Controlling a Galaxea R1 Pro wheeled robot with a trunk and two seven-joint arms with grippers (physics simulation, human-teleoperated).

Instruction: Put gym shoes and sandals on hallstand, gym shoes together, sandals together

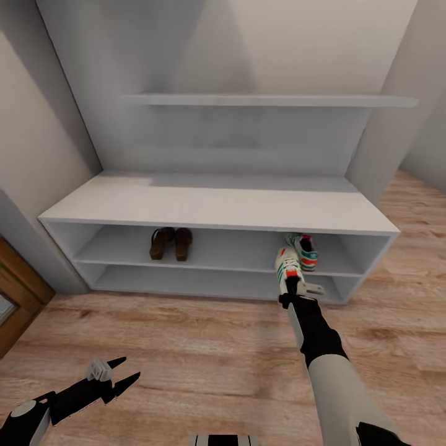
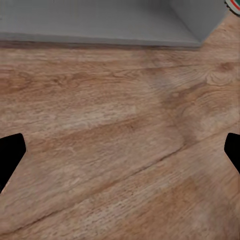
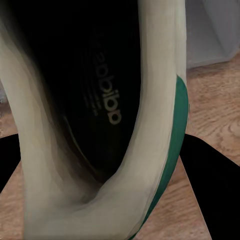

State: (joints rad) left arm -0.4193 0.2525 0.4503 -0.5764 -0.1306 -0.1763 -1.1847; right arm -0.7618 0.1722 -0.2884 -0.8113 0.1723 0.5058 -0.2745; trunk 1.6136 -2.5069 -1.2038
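My right claw point(image 1: 296, 291) is clamped on a gym shoe point(image 1: 287, 263) by its heel collar, toe at 12 o'clock toward the hallstand point(image 1: 217, 207) shelf. It looks light and soft, so the heel rim seems the best grip. Left claw point(image 1: 114, 375) hangs apart.

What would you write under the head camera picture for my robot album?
Right gripper lifts a gym shoe toward the hallstand, beside its twin; sandals already shelved.

My right gripper point(image 1: 291, 296) clasps a smooth white leather-look gym shoe point(image 1: 287, 265); the hallstand point(image 1: 217, 207) looks matt grey, the corridor floor point(image 1: 204, 359) satiny wood-grain.
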